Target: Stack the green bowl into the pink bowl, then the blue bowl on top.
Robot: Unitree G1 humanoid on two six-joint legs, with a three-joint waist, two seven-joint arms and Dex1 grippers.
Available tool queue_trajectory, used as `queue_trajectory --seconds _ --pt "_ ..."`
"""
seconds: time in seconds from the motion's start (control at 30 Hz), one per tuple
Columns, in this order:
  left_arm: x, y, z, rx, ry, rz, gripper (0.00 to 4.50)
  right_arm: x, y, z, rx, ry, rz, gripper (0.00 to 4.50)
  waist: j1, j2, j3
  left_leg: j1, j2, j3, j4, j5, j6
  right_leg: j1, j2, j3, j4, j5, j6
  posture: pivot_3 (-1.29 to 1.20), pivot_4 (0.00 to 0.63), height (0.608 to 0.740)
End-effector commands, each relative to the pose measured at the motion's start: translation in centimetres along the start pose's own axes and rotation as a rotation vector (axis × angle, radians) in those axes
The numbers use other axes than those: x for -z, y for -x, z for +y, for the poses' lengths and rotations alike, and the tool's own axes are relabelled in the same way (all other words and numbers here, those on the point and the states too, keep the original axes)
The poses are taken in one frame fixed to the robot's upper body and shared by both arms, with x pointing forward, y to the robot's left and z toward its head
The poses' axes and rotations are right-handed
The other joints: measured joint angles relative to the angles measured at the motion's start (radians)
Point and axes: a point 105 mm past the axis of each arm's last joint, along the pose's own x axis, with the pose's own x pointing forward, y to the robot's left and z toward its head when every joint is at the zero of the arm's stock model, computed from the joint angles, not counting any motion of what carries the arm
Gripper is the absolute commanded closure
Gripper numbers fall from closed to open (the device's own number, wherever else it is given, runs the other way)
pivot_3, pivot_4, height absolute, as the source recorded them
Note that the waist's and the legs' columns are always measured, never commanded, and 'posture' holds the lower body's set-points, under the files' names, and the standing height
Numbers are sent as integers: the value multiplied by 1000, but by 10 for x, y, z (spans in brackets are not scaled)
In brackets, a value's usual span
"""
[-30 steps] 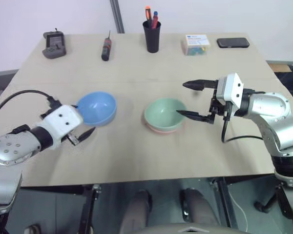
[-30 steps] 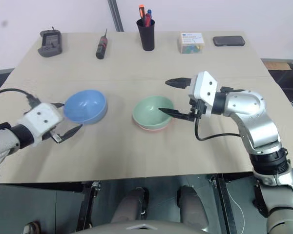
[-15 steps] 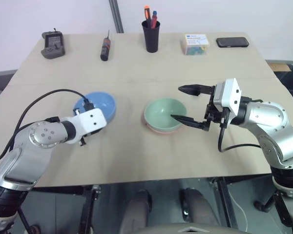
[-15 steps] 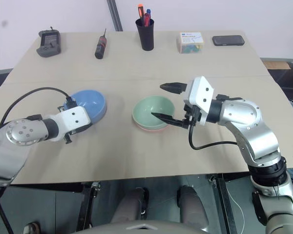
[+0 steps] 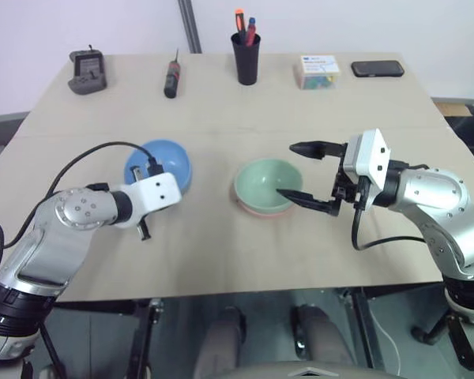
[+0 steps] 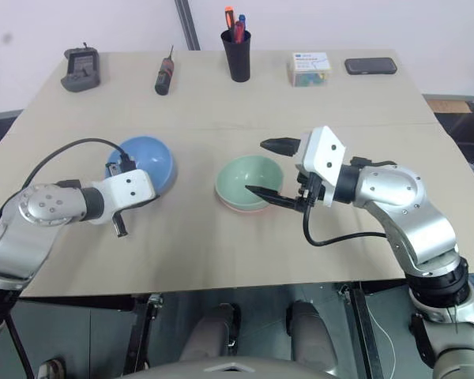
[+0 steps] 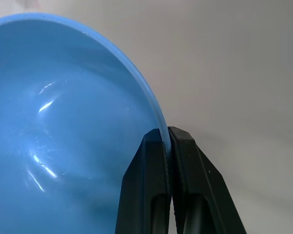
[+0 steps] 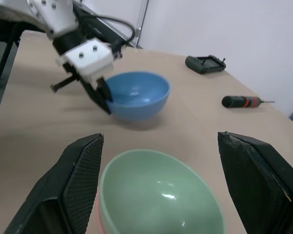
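Note:
The blue bowl (image 5: pixel 161 163) stands left of centre on the table, and my left gripper (image 7: pixel 167 132) is shut on its near rim, one finger inside and one outside. The green bowl (image 5: pixel 265 180) sits nested in the pink bowl (image 5: pixel 261 212), of which just a thin rim shows underneath. My right gripper (image 5: pixel 285 169) hangs open at the green bowl's right side, pointing left. One of its fingers is above the far rim and the other reaches over the near rim. Nothing is held between them.
Along the table's far edge are a black device (image 5: pixel 88 73), a screwdriver (image 5: pixel 172 79), a black pen cup (image 5: pixel 246 59), a small box (image 5: pixel 317 71) and a phone (image 5: pixel 377 69). A black cable (image 5: pixel 79 162) loops from my left wrist.
My left gripper has moved right and down from beside the blue bowl onto its rim and shut there. The right gripper has stayed open by the green bowl.

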Motion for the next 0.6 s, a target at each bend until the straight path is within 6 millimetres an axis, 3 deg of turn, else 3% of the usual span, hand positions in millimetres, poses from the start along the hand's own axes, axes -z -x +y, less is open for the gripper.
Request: queue_trajectory --seconds 0.03,0.17,0.33,0.43,0.6 --pt "-47 18 21 -32 -85 -183 4491 -7 13 -4 52 38 -6 553 5 0 0 -1 0 -1 1 0 0 0 0 -1 0 0 0 0 150 740" --pt "-108 26 12 66 -105 -477 4491 4 31 -6 122 11 42 553 12 -1 0 -3 -1 -1 3 0 0 0 -1 -1 0 0 0 0 150 740" --pt "-141 13 3 177 -209 -621 4491 23 67 -6 255 -24 157 553 17 -1 0 -2 -1 -1 4 0 0 0 0 -1 1 0 0 0 150 740" --pt "-145 4 -7 266 -259 -658 4491 24 76 -4 291 -17 184 553 15 -1 0 -1 -1 0 4 0 0 1 1 0 1 0 0 0 150 740" --pt "-150 -8 -21 354 -256 -721 2705 22 77 1 309 -26 184 553 3 -1 0 0 0 1 5 0 0 1 2 2 1 0 0 0 150 740"
